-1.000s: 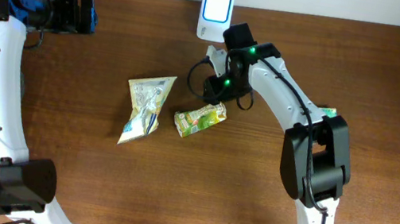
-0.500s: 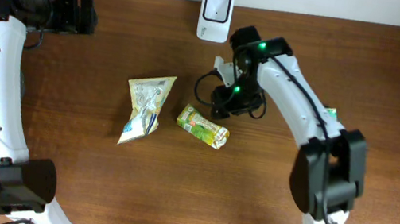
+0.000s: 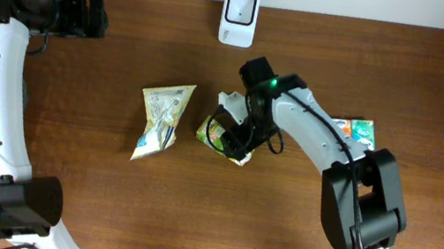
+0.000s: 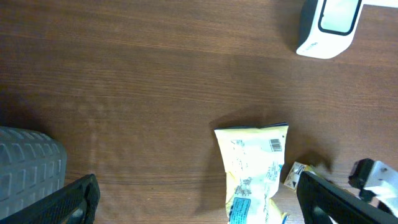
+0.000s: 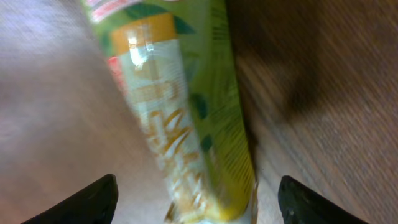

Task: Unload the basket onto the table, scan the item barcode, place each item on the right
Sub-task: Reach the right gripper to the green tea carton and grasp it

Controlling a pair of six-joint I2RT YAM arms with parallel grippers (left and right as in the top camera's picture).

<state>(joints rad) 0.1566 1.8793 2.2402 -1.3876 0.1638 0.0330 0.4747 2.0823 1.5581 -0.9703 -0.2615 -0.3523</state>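
Right gripper (image 5: 196, 199) is low over the green snack pack (image 3: 210, 133), fingers spread wide. On the right wrist view the pack runs up between the two fingertips (image 5: 93, 199) with bare table showing on both sides, so nothing is pinched. The pack lies flat on the wooden table (image 3: 442, 88), mid-table, well below the scanner (image 3: 241, 5). Print on the pack is blurred on the wrist cam, and no barcode can be made out there.

Yellow pouch (image 3: 160, 119) lies just left of the green pack, not touching it (the left wrist cam shows a small barcode near its top right corner). A third packet (image 3: 355, 130), green and orange, lies to the right, partly behind the right arm's forearm.

The scanner stands at the table's far edge with its white face up.

Left gripper (image 3: 92, 16) hangs at the far left corner, well away from all the items, fingers fully apart with nothing between them.
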